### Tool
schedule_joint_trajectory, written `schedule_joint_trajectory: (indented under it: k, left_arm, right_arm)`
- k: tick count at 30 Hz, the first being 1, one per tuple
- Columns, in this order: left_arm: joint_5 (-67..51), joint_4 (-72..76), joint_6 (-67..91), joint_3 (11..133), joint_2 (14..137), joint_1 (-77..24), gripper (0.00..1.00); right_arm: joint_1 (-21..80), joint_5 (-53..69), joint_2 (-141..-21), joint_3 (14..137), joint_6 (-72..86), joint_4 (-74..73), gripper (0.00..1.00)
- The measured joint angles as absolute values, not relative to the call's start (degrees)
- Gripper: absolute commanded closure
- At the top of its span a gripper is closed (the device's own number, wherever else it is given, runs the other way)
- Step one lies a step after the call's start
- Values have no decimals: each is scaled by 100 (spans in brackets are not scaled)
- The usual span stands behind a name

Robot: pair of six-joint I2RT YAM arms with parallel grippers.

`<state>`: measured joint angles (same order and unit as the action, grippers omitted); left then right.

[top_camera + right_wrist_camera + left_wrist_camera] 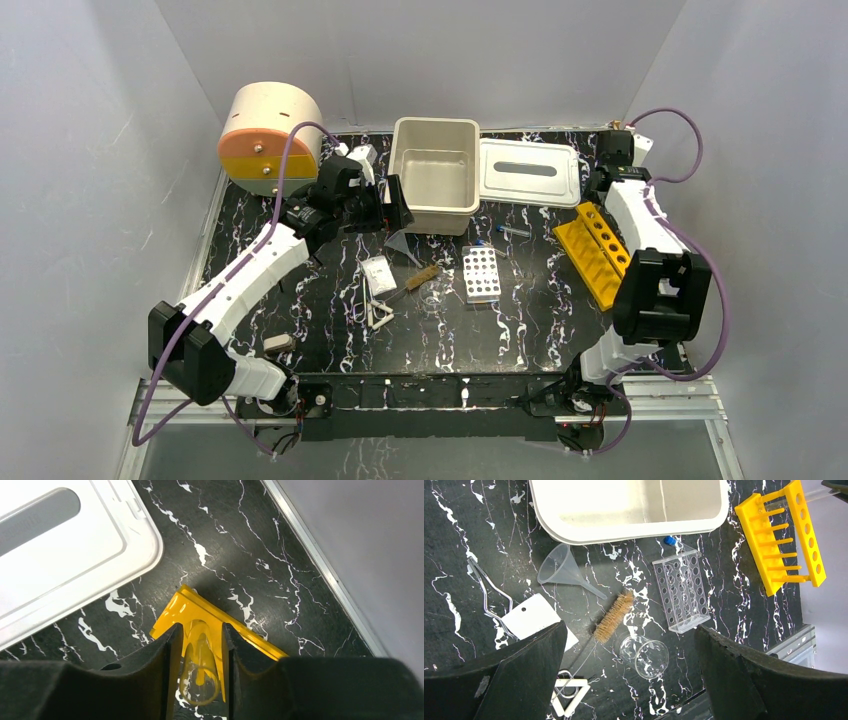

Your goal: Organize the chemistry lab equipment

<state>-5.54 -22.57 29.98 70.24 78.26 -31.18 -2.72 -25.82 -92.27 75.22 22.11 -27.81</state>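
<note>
My right gripper (200,670) stands over the far end of the yellow tube rack (172,612) (595,255). A clear test tube (200,665) stands in the rack between its fingers, with a thin sliver showing at the right finger. My left gripper (630,630) (395,205) hangs wide open and empty above the table. Below it are an upright glass beaker (646,655), a brush (614,616), a funnel (561,570), the holed rack (681,590) (481,274), a white packet (536,617) and the white triangle frame (569,700).
A beige bin (404,160) stands at the back with its white lid (530,172) on its right. The big beige-and-orange drum (268,140) is at the back left. A blue-capped tube (515,230) and bent wire tongs (486,590) lie loose. A metal rail (325,570) edges the table.
</note>
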Motion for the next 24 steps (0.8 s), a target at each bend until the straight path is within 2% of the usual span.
schedule_joint_trajectory:
  k: [5,12,19,24]
  left_arm:
    - [-556,-2259,2961,7035,7826,-3114,2]
    - [-523,-2276,2893,7216,7832,-3081,2]
    - [-399,-2338,2808,7323,7835,-3070,2]
    - [-362,-2414,2801,7334,7835,-3070,2]
  right_arm:
    - [-287,-2458,-9319,7524,2187,-2910,30]
    - [-287,-1953,-9262,8018,2082,-3192,21]
    - [-290,-1708,-8683,8573,1841,-3465,22]
    - [-290,-1157,-8276,8833,1474,-3581,33]
